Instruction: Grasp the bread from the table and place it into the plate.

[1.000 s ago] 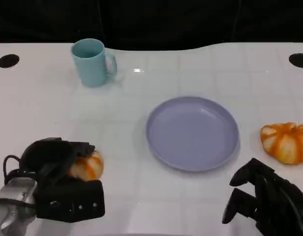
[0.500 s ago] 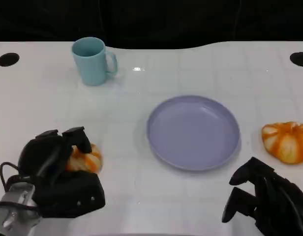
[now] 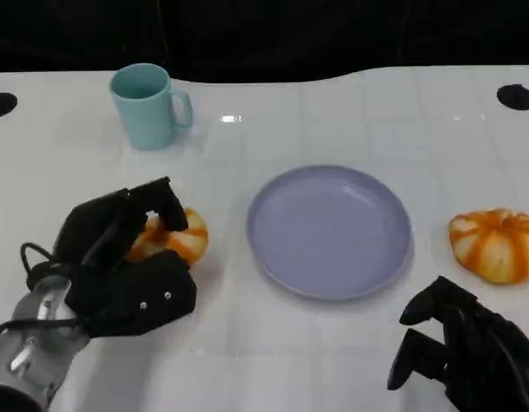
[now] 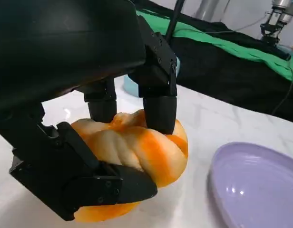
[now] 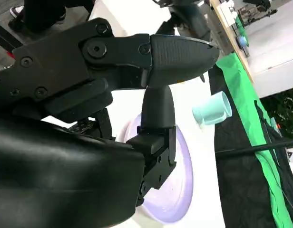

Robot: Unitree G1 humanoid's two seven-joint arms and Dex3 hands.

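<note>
Head view: left hand (image 3: 118, 257) wrapped over the bread (image 3: 174, 240), at nine o'clock of the plate (image 3: 329, 232), ready to carry. Right hand (image 3: 458, 356) idle, fingers curled, holding nothing. Left wrist view: fingers (image 4: 158, 107) clamped around bread above the tabletop (image 4: 208, 123).

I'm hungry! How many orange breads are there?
2. One bread is in the left hand, left of the plate. The other bread lies on the table right of the plate.
</note>
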